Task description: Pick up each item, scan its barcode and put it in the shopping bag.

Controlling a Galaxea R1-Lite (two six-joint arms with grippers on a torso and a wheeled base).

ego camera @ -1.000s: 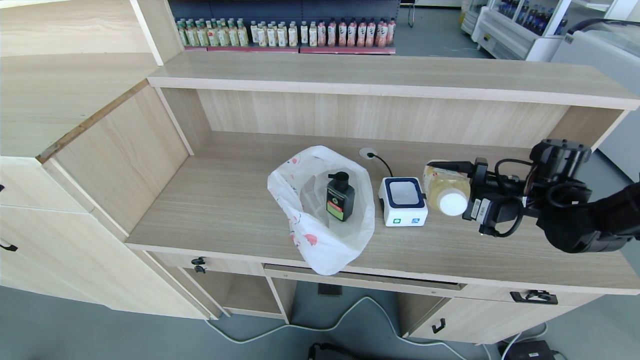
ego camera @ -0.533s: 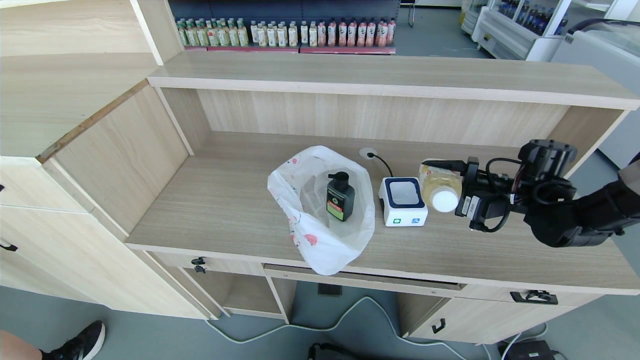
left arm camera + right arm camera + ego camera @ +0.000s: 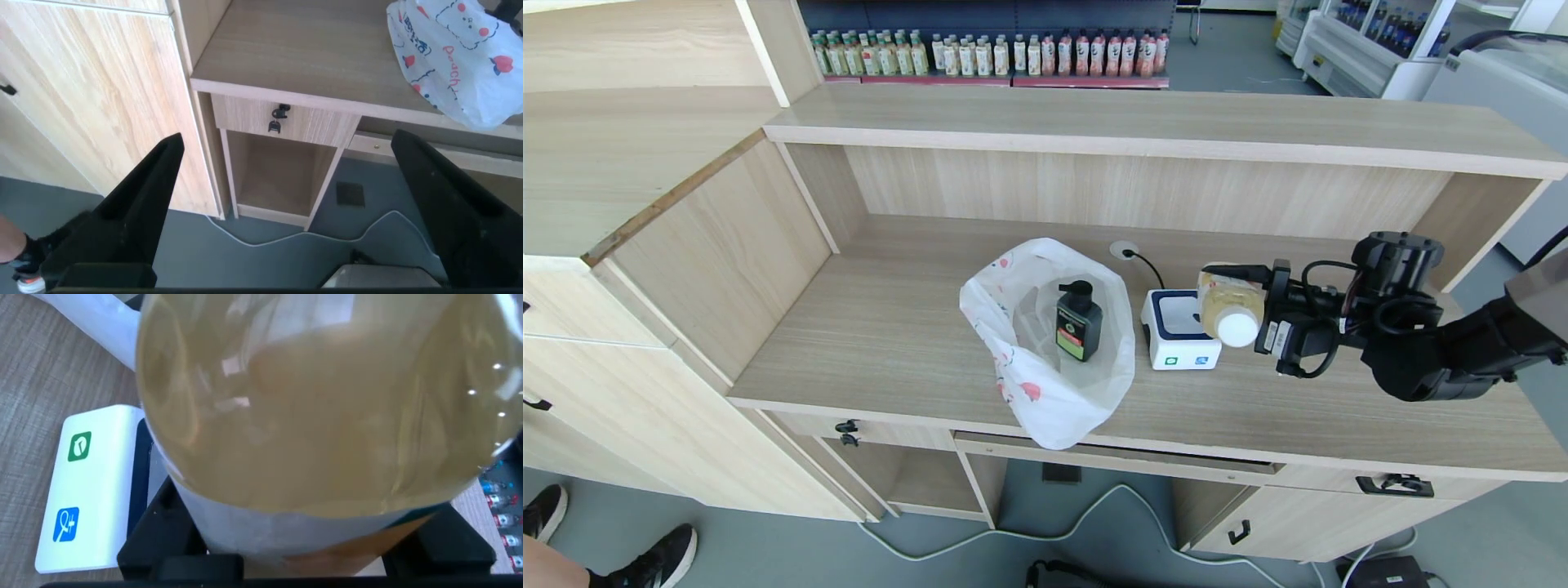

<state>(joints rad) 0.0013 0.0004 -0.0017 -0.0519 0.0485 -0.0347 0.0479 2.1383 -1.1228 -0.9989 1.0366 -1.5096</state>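
Head view, wooden checkout counter (image 3: 890,327), drink shelves (image 3: 988,55) behind, my right gripper (image 3: 1252,300) held level, clamping a yellow drink bottle (image 3: 1229,306) sideways over the scanner (image 3: 1176,343), shopping bag (image 3: 1045,392) beside it, my left gripper (image 3: 288,147) spread wide.

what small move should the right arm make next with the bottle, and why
Probably shift the bottle a little toward the robot's left, so it hangs squarely above the window of the scanner. The right gripper holds it on its side, seemingly over just the right edge, so the label likely cannot be read yet; the shopping bag comes after.
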